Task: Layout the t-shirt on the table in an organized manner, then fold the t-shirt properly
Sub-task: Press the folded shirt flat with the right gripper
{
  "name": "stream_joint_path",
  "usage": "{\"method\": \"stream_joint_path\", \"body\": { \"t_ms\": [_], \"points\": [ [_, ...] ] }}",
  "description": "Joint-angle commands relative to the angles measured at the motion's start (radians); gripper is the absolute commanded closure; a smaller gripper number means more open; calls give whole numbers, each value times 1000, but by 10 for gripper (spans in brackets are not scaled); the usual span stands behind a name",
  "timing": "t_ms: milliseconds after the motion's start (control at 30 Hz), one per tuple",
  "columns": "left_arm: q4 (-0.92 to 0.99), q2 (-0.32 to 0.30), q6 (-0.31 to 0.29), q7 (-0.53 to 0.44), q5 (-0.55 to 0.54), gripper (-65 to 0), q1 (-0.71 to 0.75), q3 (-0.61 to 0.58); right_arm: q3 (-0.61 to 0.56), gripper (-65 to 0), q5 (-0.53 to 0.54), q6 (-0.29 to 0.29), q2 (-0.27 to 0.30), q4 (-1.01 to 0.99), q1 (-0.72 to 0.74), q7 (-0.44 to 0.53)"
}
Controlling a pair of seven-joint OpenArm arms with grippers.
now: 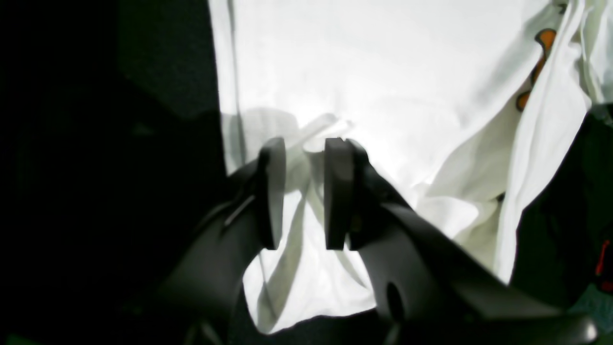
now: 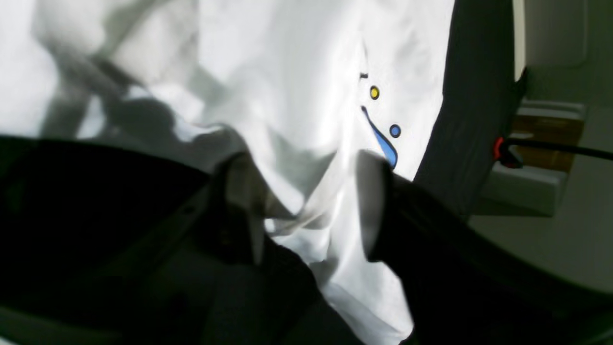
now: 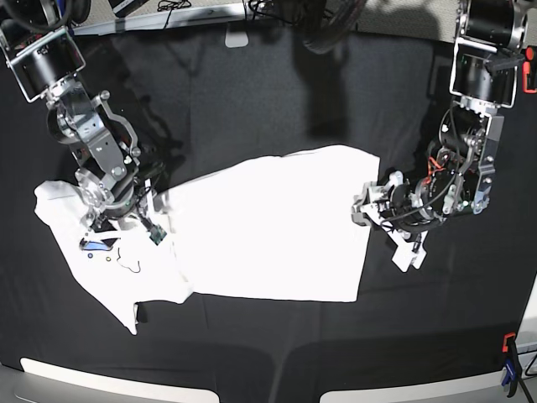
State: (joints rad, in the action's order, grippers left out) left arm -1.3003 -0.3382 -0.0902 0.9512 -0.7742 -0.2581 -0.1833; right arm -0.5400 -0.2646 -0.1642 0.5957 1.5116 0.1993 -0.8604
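White t-shirt (image 3: 268,227) spread on black worktop (image 3: 252,101), left end effector (image 1: 304,191) narrowly open at a fold of its edge, right end effector (image 2: 306,206) parted wide around bunched printed cloth

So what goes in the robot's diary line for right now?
left gripper: slightly open at t-shirt edge | right gripper: open around bunched cloth near blue print | shirt: partly spread on table, robot's right end crumpled | fold: not begun

The right hand (image 2: 306,211) has parted fingers straddling bunched white t-shirt (image 2: 287,96) cloth near its blue-and-yellow print.
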Motion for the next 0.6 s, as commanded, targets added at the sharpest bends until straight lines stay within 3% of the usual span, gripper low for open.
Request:
{"method": "stream_joint_path", "body": {
  "t_ms": [0, 133, 367, 533, 567],
  "points": [
    [-14, -6, -9, -9, -12, -130, -24, 5, 10, -244, -24, 20, 13, 16, 28, 11],
    [-14, -6, -8, -9, -12, -130, -24, 5, 10, -243, -71, 51, 14, 16, 33, 7],
    [-14, -6, -8, -9, -12, -130, -24, 5, 10, -229, -102, 53, 14, 16, 30, -38],
    [-14, -6, -9, -9, -12, -130, -24, 5, 10, -7, -101, 61, 14, 16, 31, -37],
    [-14, -6, -9, -9, -12, -130, -24, 5, 10, 0, -100, 61, 14, 16, 31, -37]
  ]
}}
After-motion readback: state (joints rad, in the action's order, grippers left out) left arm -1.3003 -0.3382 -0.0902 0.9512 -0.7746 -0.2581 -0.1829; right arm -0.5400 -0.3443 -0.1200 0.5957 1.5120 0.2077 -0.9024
